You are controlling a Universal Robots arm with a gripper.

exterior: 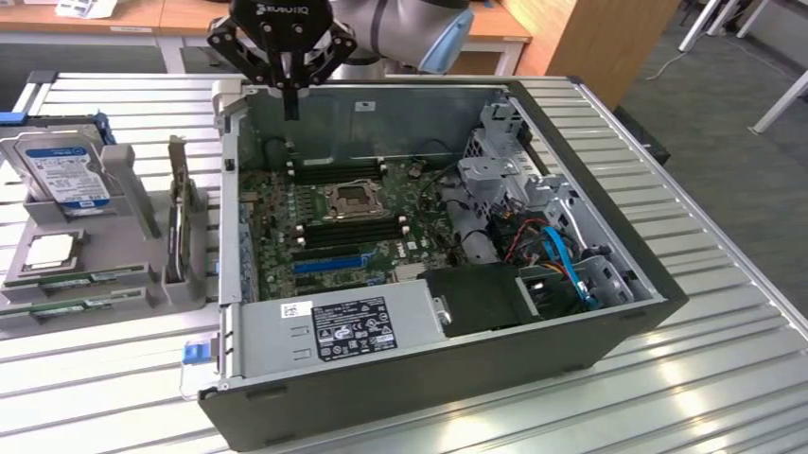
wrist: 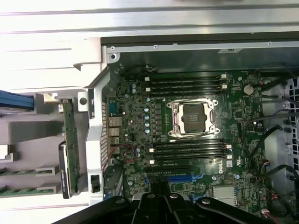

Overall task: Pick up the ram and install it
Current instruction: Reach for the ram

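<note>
In the exterior view, a ribbed metal table (exterior: 707, 322) of pale, shiny slats spans the frame from nine o'clock round to five, and its ridges catch bright glare. Beyond it, at two to three o'clock, lies grey carpeted floor (exterior: 726, 142). A wooden panel (exterior: 593, 38) stands at one o'clock. Light wooden desks (exterior: 158, 14) run along eleven to twelve, and a white furniture leg (exterior: 781, 101) slants at two o'clock.

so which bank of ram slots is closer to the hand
The bank on the hand's side of the cpu socket. The other bank lies between that socket and the blue slot.
</note>
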